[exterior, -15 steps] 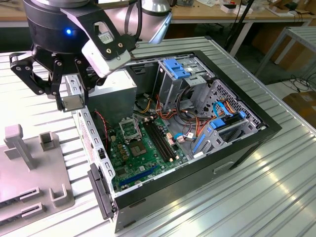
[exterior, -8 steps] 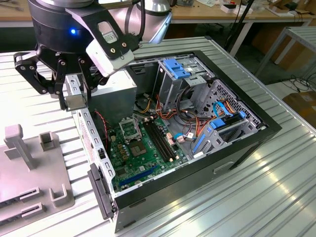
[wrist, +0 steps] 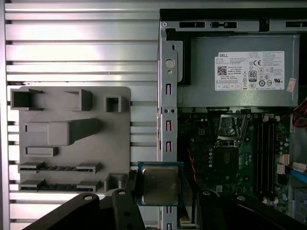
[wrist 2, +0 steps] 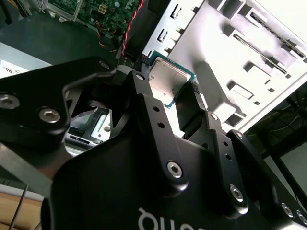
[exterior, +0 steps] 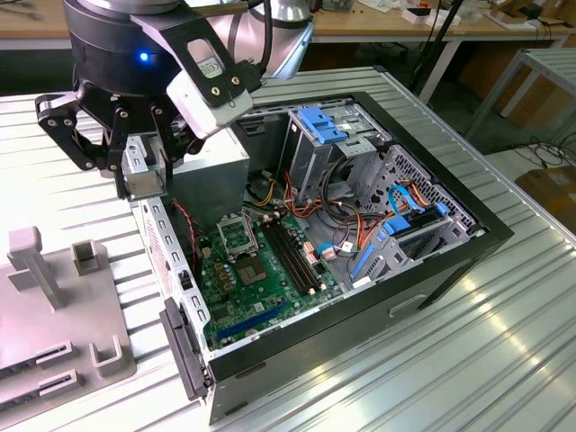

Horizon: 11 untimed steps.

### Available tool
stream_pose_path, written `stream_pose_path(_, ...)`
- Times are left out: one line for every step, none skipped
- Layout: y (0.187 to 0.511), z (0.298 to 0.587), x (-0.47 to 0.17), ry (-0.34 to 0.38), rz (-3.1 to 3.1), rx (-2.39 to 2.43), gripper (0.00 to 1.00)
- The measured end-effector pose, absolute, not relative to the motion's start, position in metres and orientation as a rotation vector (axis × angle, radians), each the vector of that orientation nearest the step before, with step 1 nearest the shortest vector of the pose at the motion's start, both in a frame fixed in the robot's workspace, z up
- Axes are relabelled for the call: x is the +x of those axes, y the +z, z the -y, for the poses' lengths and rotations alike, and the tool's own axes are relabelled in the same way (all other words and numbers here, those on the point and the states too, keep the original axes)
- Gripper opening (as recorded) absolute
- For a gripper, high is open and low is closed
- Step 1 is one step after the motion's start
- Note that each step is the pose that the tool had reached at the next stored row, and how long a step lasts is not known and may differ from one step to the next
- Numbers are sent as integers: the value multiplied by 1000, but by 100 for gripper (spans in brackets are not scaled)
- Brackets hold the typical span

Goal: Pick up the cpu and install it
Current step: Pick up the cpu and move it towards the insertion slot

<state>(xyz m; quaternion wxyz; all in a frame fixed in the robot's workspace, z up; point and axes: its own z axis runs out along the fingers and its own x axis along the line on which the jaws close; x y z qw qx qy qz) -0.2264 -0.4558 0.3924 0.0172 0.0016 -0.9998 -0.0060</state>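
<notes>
Aloft, the hand (wrist: 162, 194) tight on 2 edges of the cpu (wrist: 159, 183), over the case rim (wrist: 169, 62).

Occlusions and cut-offs
cpu (wrist 2: 169, 75) part hidden behind a finger of gripper (wrist 2: 169, 88), second wrist view; fixture tray (exterior: 54, 326) cropped at exterior view's left.

Arm (exterior: 281, 25) w/ wrist (exterior: 126, 45) aimed down, claw (wrist: 160, 192) pinching cpu (wrist: 159, 183) by 2 opp edges
</notes>
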Motion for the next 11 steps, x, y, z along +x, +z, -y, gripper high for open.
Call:
stream_pose_path(392,456,-226,-19,3107,5,47)
stream_pose_path(392,456,-225,-19,3107,5,47)
stream_pose_path(392,456,-224,-19,3107,5,47)
stream_pose_path(392,456,-224,-19,3107,5,47)
stream_pose_path(392,456,-223,-19,3107,5,47)
stream_pose_path(392,456,-222,-19,3107,5,47)
stream_pose_path(392,456,-221,-19,3107,5,47)
stream_pose_path(392,456,-220,-19,3107,5,47)
stream_pose_path(392,456,-219,-19,3107,5,47)
stream_pose_path(392,456,-218,-19,3107,5,47)
stream_pose_path(392,456,-217,-19,3107,5,47)
